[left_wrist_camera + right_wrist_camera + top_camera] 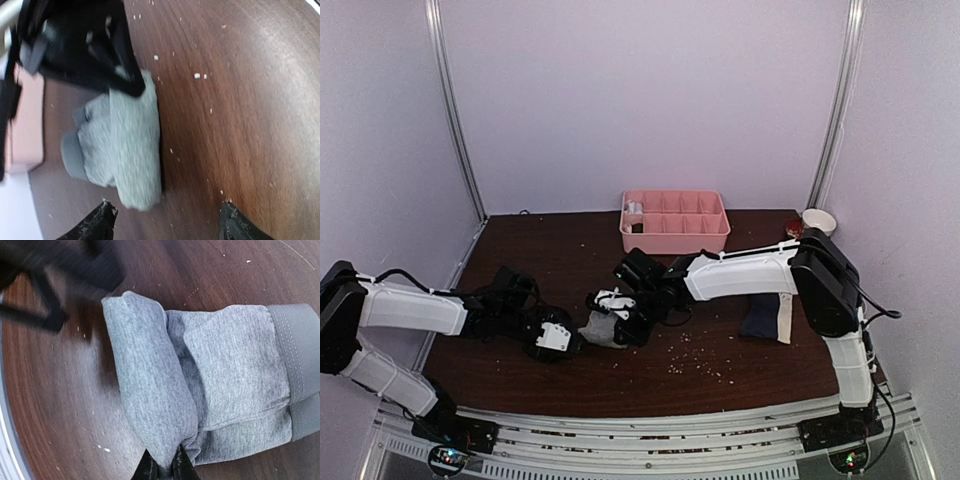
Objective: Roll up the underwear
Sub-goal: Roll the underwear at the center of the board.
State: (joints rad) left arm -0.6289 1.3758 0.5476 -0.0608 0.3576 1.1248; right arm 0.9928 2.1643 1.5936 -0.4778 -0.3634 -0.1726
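The grey underwear lies partly rolled at the table's middle front; it also shows in the left wrist view and the right wrist view. My right gripper is shut, pinching a fold of the grey cloth at its edge; in the top view it is over the bundle. My left gripper is open and empty, its fingertips just short of the bundle's near end; in the top view it sits just left of the bundle. The navy underwear with a cream waistband lies flat at the right.
A pink compartment tray stands at the back middle with a small item in its left cell. A white cup stands at the back right. White crumbs are scattered on the dark wood table.
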